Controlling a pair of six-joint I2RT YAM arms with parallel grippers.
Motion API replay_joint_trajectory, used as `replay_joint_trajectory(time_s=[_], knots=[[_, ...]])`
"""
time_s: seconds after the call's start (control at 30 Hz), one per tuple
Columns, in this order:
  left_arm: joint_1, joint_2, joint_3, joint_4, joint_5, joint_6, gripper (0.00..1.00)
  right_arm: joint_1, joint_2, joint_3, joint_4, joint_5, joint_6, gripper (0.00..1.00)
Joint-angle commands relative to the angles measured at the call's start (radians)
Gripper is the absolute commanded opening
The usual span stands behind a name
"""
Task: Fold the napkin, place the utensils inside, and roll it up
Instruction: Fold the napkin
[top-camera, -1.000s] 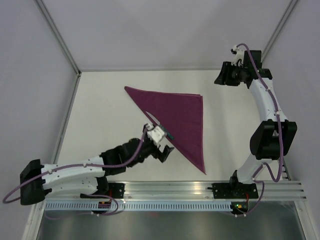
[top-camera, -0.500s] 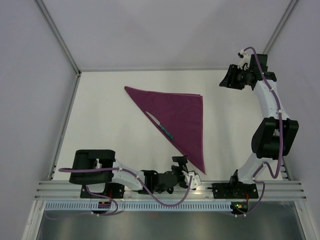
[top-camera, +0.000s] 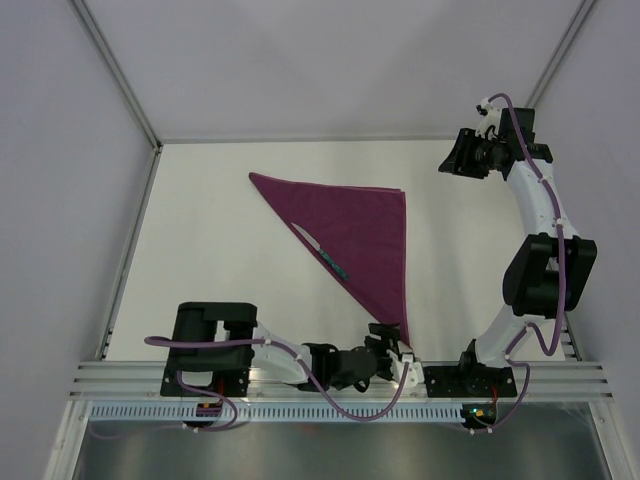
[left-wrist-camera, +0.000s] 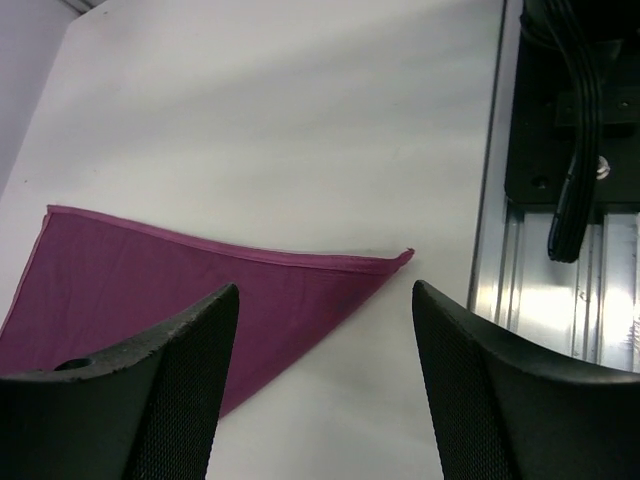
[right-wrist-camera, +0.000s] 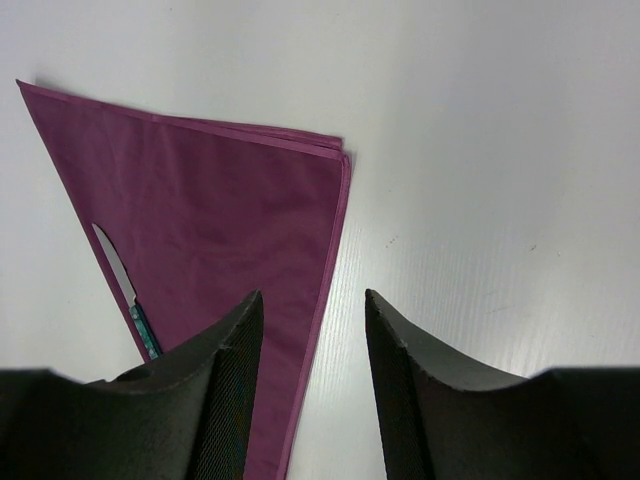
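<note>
The magenta napkin (top-camera: 365, 235) lies folded into a triangle on the white table, one corner pointing at the near rail. The knife (top-camera: 320, 250) rests along its long diagonal edge, silver blade toward the back, green handle toward the front. My left gripper (top-camera: 392, 338) hovers low by the napkin's near corner (left-wrist-camera: 400, 258), open, nothing between its fingers (left-wrist-camera: 190, 380). My right gripper (top-camera: 455, 155) hangs high at the back right, open and empty. In the right wrist view (right-wrist-camera: 312, 295) it looks down on the napkin (right-wrist-camera: 220, 220) and the knife (right-wrist-camera: 125, 290).
The aluminium rail (top-camera: 340, 380) runs along the near table edge, just right of my left gripper in the left wrist view (left-wrist-camera: 560, 290). A black arm mount with its cable (left-wrist-camera: 575, 150) sits on it. Pale enclosure walls (top-camera: 80, 200) stand around the table.
My left arm has swung from the knife at the diagonal edge down to the napkin's near corner, its jaws narrowing a little. The knife stays on the cloth. The right arm shifted slightly right.
</note>
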Motion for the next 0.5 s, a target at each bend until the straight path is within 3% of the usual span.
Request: replay_joint_trajectory(time_s=[0.0,0.3,0.47], knots=[[-0.013,0.022,0.036,-0.038,0.064,-0.043,0.74,-0.001,0.011,0.032,0.031,0.003,0.017,0.5],[-0.019,0.099,0.073,-0.014,0.052,-0.022,0.73,-0.001,0.015,0.032,0.031,0.004,0.017,0.49],[-0.021,0.136,0.105,-0.02,0.055,-0.008,0.64,-0.004,0.017,0.033,0.027,0.003,0.02,0.47]])
